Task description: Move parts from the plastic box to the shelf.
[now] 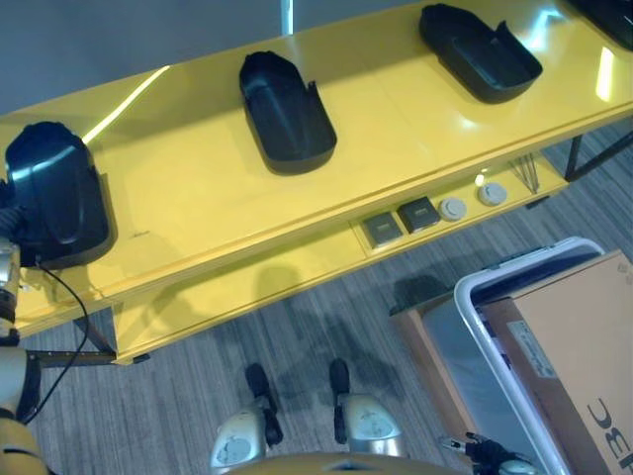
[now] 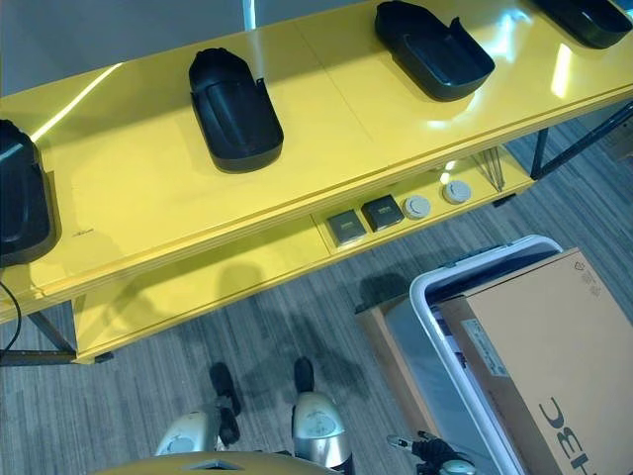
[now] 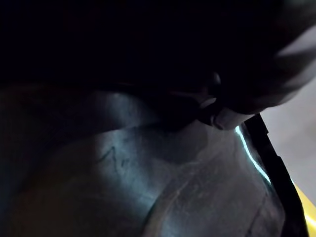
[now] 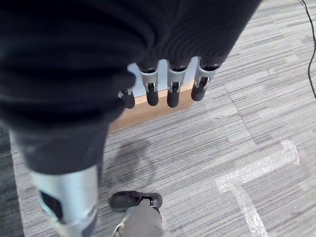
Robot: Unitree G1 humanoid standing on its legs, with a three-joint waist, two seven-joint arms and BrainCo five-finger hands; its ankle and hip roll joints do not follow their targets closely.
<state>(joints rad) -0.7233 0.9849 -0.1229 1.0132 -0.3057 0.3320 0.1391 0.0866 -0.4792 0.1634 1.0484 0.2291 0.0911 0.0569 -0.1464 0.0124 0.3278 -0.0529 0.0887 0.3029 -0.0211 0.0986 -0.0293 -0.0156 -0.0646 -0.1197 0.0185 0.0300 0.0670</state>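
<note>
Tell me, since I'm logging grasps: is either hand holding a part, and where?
The right hand hangs relaxed over the floor, holding nothing. The left hand is against the leftmost black part on the shelf; its grip cannot be told.

Black moulded parts on the yellow shelf, plastic box on the floor.
Four glossy black parts lie spaced along the shelf point(image 1: 208, 188): one part point(image 1: 54, 193) at the left end, a second point(image 1: 285, 109) mid-shelf, hollow side up, a third point(image 1: 480, 49) farther right, also hollow up, and a fourth at the far right. The white-rimmed plastic box point(image 1: 495, 346) stands below, holding a cardboard carton point(image 1: 569, 346).
</note>
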